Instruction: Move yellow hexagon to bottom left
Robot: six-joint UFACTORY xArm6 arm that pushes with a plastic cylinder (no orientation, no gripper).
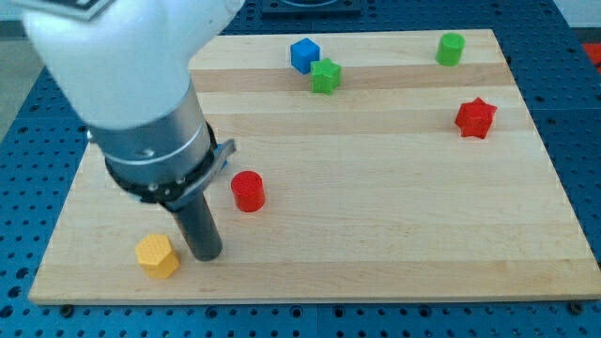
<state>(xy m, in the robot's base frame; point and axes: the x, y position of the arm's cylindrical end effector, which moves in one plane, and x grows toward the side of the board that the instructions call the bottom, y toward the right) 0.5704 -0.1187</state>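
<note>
The yellow hexagon [157,255] lies near the view's bottom left corner of the wooden board [376,235]. My tip [207,255] rests on the board just to the right of the yellow hexagon, close to it or touching it; I cannot tell which. The rod rises from there into the large white and grey arm body [131,84] that fills the view's upper left and hides the board behind it.
A red cylinder [248,192] stands up and right of my tip. A blue cube [304,54] and a green star [326,76] sit together at the top centre. A green cylinder [451,48] is at top right, a red star [475,117] below it.
</note>
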